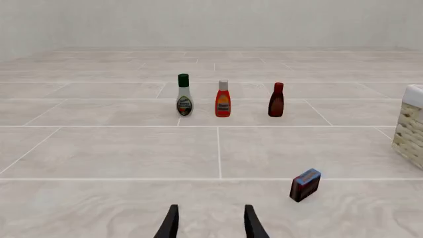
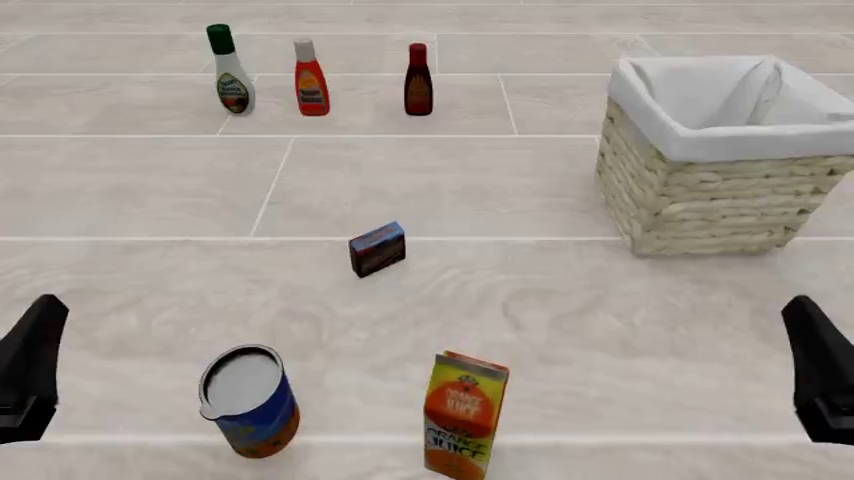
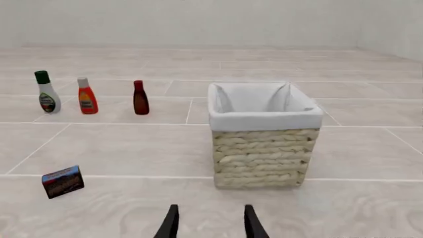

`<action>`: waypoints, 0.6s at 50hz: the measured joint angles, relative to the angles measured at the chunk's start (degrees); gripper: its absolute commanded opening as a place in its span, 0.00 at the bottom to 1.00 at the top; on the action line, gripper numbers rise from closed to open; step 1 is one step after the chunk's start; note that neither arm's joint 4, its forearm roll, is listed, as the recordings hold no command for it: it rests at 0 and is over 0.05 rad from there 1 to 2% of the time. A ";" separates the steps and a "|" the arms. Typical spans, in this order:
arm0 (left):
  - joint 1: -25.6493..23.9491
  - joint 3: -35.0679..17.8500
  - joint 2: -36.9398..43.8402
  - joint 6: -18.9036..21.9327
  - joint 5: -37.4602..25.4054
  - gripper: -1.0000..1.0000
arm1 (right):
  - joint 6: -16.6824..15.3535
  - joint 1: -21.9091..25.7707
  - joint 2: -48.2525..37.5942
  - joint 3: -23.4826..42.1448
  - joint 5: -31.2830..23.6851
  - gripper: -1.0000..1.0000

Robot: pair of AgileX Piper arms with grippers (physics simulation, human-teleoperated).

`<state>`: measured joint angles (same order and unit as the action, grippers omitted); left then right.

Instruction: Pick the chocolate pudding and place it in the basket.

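Left hand [image 1: 211, 225] agape, well short of chocolate pudding [image 2: 378, 248]

Bottles: three, in a row — a white dressing bottle [image 2: 230, 70] with a green cap, an orange-red sauce bottle [image 2: 311, 79] with a white cap, a dark brown sauce bottle [image 2: 418, 80]
Pudding cartons: one, the chocolate pudding [image 2: 378, 248]
Juice cartons: one, an orange juice carton [image 2: 463, 415]
Cans: one, a blue and orange can [image 2: 250, 401]
Baskets: one, the basket [image 2: 721, 195], wicker with white lining
Grippers: two, left gripper [image 1: 211, 223] and right gripper [image 3: 210, 222]
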<state>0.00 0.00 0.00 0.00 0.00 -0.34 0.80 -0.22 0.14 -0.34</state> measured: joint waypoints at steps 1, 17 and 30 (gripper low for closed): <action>0.00 0.00 0.00 0.00 0.00 1.00 | 0.12 -0.08 -0.09 0.05 0.07 1.00; 0.00 0.00 0.00 0.00 0.00 1.00 | 1.42 0.21 -3.96 1.11 3.24 1.00; 0.00 0.00 0.00 0.00 0.00 1.00 | 1.28 1.03 -13.00 2.81 10.02 1.00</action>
<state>0.00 0.00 0.00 0.00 0.00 0.94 1.83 -13.22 2.95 9.68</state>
